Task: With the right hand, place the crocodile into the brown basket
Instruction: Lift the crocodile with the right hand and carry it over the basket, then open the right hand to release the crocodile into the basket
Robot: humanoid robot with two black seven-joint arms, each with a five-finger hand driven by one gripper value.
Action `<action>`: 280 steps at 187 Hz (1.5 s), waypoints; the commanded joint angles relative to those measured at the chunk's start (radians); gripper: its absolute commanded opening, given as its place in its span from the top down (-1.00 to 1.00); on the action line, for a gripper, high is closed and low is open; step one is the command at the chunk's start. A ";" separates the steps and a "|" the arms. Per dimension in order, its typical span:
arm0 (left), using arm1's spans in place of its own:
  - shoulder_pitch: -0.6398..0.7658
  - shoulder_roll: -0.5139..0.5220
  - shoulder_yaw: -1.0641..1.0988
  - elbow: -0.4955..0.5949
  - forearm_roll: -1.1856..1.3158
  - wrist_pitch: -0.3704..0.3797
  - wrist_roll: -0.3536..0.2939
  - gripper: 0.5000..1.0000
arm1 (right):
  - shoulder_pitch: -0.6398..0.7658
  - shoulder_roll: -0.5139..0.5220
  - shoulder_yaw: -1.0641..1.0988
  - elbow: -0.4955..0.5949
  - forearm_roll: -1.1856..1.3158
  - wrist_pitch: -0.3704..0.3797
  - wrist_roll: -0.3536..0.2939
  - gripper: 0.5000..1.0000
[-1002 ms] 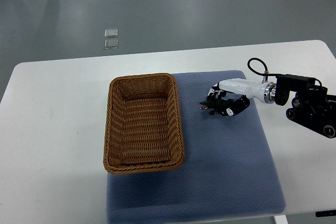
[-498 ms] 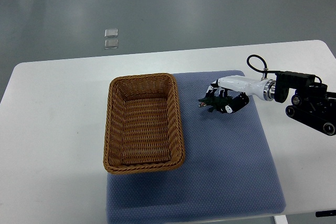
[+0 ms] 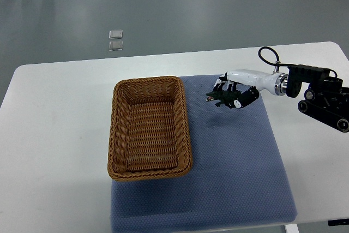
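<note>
- Right robot hand (image 3: 238, 94), centre right of the frame, has its fingers clamped on the crocodile (image 3: 220, 98). The dark green toy sticks out from the fingers toward the left.
- Change over the last second: hand and toy have moved up the frame. A faint shadow now lies on the blue mat (image 3: 240, 173) below them. I read this as the toy lifted clear of the mat, so the pick is done.
- Sideways travel toward the brown basket (image 3: 185, 119) has been slight. The crocodile is still over the mat, right of the basket's upper right corner and apart from the rim.
- Basket sits centre left, overlapping the mat's left edge, interior bare wicker. It has not shifted.
- Left robot hand does not show anywhere on the white surface (image 3: 60, 124).
- Meaning for the task: carry phase just begun. Remaining is a leftward move over the rim, then release inside.
</note>
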 commanded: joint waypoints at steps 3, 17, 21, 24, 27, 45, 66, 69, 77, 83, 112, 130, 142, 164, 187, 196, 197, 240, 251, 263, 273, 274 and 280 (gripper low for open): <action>0.000 0.000 0.000 0.000 0.000 0.000 0.000 -1.00 | 0.028 -0.002 0.003 0.000 0.001 0.007 0.004 1.00; 0.000 0.000 0.000 0.000 0.000 -0.001 0.000 -1.00 | 0.046 0.001 0.004 0.000 0.002 0.007 0.013 1.00; 0.000 0.000 0.000 0.000 0.000 0.000 0.000 -1.00 | 0.054 0.004 0.006 0.002 0.002 0.007 0.016 1.00; 0.000 0.000 0.000 0.000 0.000 0.000 0.000 -1.00 | 0.057 0.004 0.006 0.002 0.002 0.007 0.016 1.00; 0.000 0.000 0.000 0.000 0.000 -0.001 0.000 -1.00 | 0.063 0.006 0.008 0.003 0.002 0.007 0.020 1.00; 0.000 0.000 0.000 0.000 0.000 0.000 0.000 -1.00 | 0.089 0.012 0.008 0.009 0.004 0.007 0.043 1.00; 0.000 0.000 0.000 0.000 0.000 0.000 0.000 -1.00 | 0.124 0.026 0.008 0.026 0.035 0.007 0.058 1.00; 0.000 0.000 0.000 0.000 0.000 -0.001 0.000 -1.00 | 0.127 0.030 0.008 0.026 0.038 0.007 0.059 1.00; 0.000 0.000 0.000 0.000 0.000 0.000 0.000 -1.00 | 0.140 0.052 0.006 0.026 0.047 0.009 0.059 1.00; 0.000 0.000 0.000 0.000 0.000 0.000 0.000 -1.00 | 0.147 0.070 0.006 0.028 0.047 0.009 0.061 1.00; 0.000 0.000 0.000 0.000 0.000 -0.001 0.000 -1.00 | 0.173 0.185 -0.002 0.028 0.045 0.009 0.066 1.00; 0.000 0.000 0.000 0.000 0.000 0.000 0.000 -1.00 | 0.180 0.230 -0.008 0.029 0.045 0.009 0.066 1.00; 0.000 0.000 0.000 0.000 0.000 -0.001 0.000 -1.00 | 0.186 0.263 -0.015 0.029 0.044 0.010 0.064 1.00; 0.000 0.000 0.000 0.000 0.000 -0.001 0.000 -1.00 | 0.192 0.306 -0.094 0.028 0.033 0.007 0.062 1.00; 0.000 0.000 0.000 0.000 0.000 -0.001 0.000 -1.00 | 0.189 0.343 -0.135 0.023 0.029 0.006 0.058 0.90; 0.000 0.000 0.000 0.000 0.000 0.000 0.000 -1.00 | 0.184 0.352 -0.140 0.018 0.029 0.006 0.056 0.87; 0.000 0.000 0.000 0.000 0.000 0.000 0.000 -1.00 | 0.183 0.352 -0.140 0.017 0.029 0.006 0.055 0.86; 0.000 0.000 0.000 0.000 0.000 0.000 0.000 -1.00 | 0.160 0.354 -0.137 0.015 0.044 0.000 0.053 -0.41; 0.000 0.000 0.000 0.000 0.000 0.000 0.000 -1.00 | 0.152 0.352 -0.135 0.014 0.045 0.001 0.052 -0.56; 0.000 0.000 0.000 0.000 0.000 0.000 0.000 -1.00 | 0.150 0.351 -0.127 0.009 0.047 0.003 0.050 -0.60; 0.000 0.000 0.000 0.000 0.000 0.000 0.000 -1.00 | 0.150 0.346 -0.120 0.008 0.050 0.001 0.052 -0.60; 0.000 0.000 0.000 0.000 0.000 0.000 0.000 -1.00 | 0.150 0.346 -0.120 0.008 0.050 0.001 0.052 -0.60; 0.000 0.000 0.000 0.000 0.000 0.000 0.000 -1.00 | 0.150 0.342 -0.117 0.008 0.055 0.003 0.052 -0.61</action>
